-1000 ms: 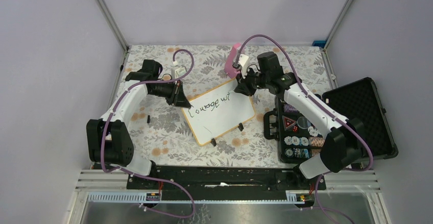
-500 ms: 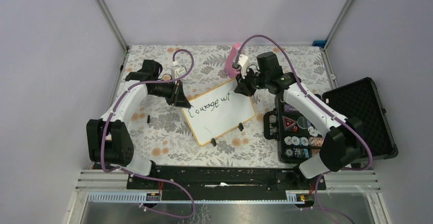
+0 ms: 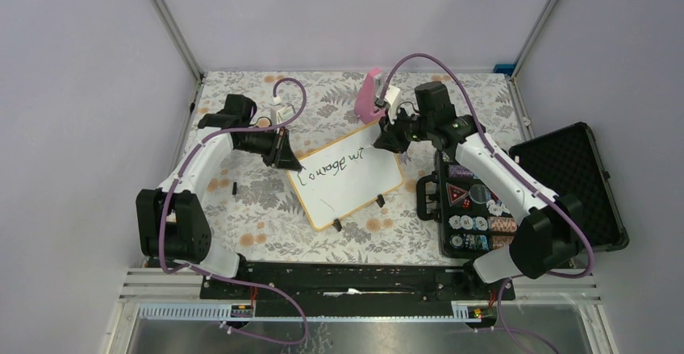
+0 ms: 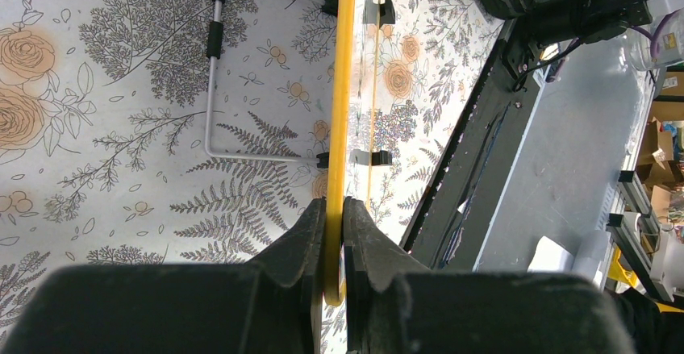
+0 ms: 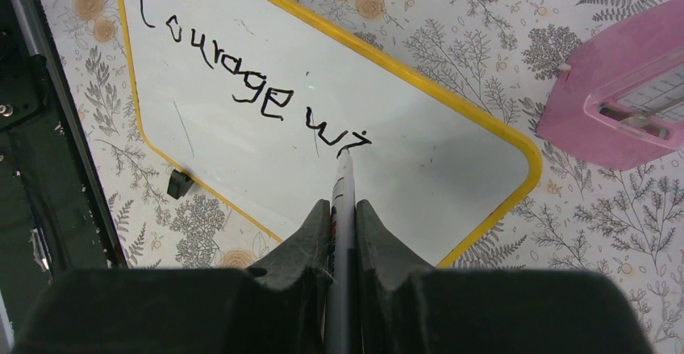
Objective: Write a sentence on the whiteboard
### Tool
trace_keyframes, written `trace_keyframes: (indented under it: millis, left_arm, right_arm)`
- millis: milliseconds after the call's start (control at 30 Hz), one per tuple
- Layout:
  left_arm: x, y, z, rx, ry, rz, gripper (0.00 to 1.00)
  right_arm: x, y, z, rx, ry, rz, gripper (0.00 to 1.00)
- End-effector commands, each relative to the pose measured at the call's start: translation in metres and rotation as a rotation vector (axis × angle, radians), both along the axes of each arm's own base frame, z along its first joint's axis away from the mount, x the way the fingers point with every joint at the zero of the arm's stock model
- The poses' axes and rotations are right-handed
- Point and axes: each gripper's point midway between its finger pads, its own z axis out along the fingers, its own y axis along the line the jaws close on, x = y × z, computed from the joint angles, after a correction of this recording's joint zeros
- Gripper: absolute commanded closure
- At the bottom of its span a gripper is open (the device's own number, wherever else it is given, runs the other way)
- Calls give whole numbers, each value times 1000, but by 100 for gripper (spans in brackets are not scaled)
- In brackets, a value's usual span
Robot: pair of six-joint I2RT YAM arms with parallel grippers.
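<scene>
Whiteboard (image 3: pixel 355 191) is positioned near the middle of the floral table (image 3: pixel 242 201), rotated at an angle. Its left rim is clamped between the closed fingers of the left gripper (image 3: pixel 284 151), and that arm is unchanged from one second earlier. Since then the right gripper (image 3: pixel 389 139) has been displaced slightly to the right, and a further stroke has been added to the sentence (image 3: pixel 331 164). It is now read as "Courage wi", with the last mark unclear. The right arm is extended forward, wrist pitched down over the board's far corner. Its fingers are closed on a marker (image 5: pixel 344 185), whose tip is in contact with the board. The marker body is largely concealed between the fingers. In the left wrist view the board is seen edge-on only.
</scene>
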Motion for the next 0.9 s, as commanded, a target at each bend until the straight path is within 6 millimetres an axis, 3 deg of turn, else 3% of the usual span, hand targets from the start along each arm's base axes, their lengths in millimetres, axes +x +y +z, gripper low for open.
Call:
trace_keyframes:
  millis: [0, 867]
  left_arm:
    - [12, 10, -6, 80, -102, 8, 100]
    - [11, 11, -9, 100, -104, 9, 100]
  right_arm:
    - [-6, -6, 6, 22, 7, 3, 100]
    - [-2, -1, -12, 45, 46, -4, 100]
